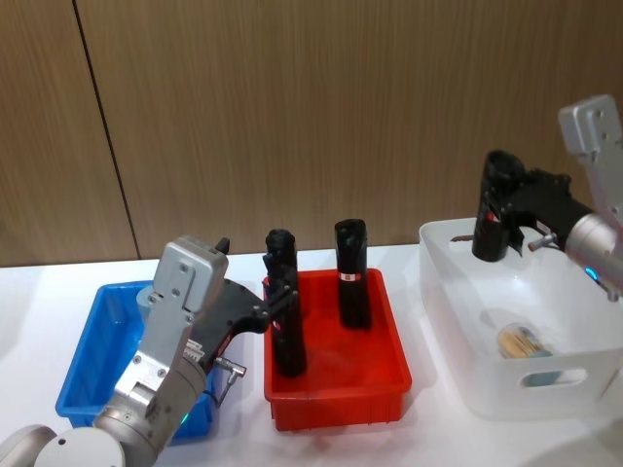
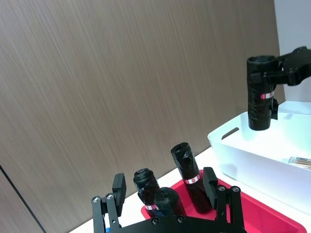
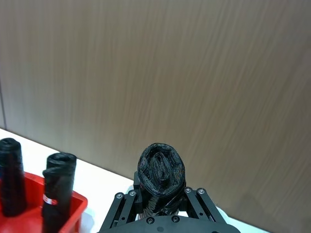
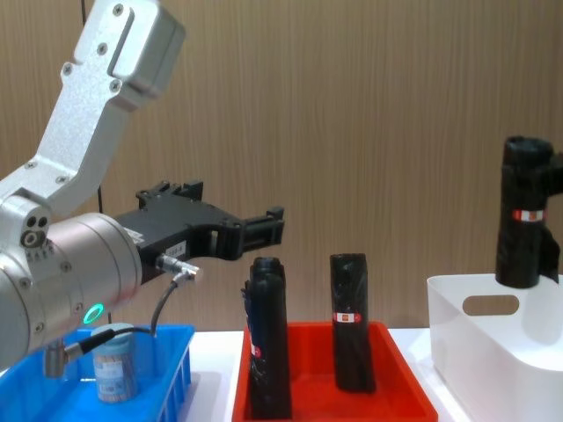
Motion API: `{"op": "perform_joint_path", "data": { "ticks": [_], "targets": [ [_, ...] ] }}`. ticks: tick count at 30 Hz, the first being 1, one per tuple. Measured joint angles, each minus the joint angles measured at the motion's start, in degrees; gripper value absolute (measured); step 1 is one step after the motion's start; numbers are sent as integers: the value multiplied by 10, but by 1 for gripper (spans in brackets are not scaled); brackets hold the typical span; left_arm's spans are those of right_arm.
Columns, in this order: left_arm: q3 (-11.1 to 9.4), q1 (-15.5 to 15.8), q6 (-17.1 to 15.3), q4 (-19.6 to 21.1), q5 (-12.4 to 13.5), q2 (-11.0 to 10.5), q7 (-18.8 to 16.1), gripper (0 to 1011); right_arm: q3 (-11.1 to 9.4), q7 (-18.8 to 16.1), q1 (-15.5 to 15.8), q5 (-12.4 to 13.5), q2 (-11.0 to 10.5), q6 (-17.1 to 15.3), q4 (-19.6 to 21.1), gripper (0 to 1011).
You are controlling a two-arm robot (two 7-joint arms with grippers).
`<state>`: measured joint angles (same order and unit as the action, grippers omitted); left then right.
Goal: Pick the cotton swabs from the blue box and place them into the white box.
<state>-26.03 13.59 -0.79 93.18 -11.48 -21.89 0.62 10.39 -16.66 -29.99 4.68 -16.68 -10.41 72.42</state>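
Note:
My left gripper (image 1: 280,292) hovers open and holds nothing, over the edge between the blue box (image 1: 92,341) and the red bin (image 1: 336,375). One jar of cotton swabs (image 4: 114,365) stands upright in the blue box, just below my left arm. Another jar of cotton swabs (image 1: 524,342) lies on its side in the white box (image 1: 458,321). My right gripper (image 1: 501,219) is shut on a tall black wrapped roll (image 1: 490,214) with a red-white label. It holds the roll upright over the white box's back left corner.
The red bin sits between the two boxes and holds three black rolls standing upright (image 1: 352,272), (image 1: 282,311). A wooden wall (image 1: 292,97) rises close behind the white table (image 1: 39,292).

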Motion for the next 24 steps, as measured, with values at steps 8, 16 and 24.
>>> {"op": "perform_joint_path", "data": {
  "ticks": [8,16,24],
  "targets": [
    [0,0,0,0,0,0,0,1004,0,4,-20,0,6,29,-69,393],
    [0,0,0,0,0,0,0,1004,1,4,-31,2,9,50,-108,617],
    [0,0,0,0,0,0,0,1004,2,3,-35,8,12,69,-124,862]
  ]
}}
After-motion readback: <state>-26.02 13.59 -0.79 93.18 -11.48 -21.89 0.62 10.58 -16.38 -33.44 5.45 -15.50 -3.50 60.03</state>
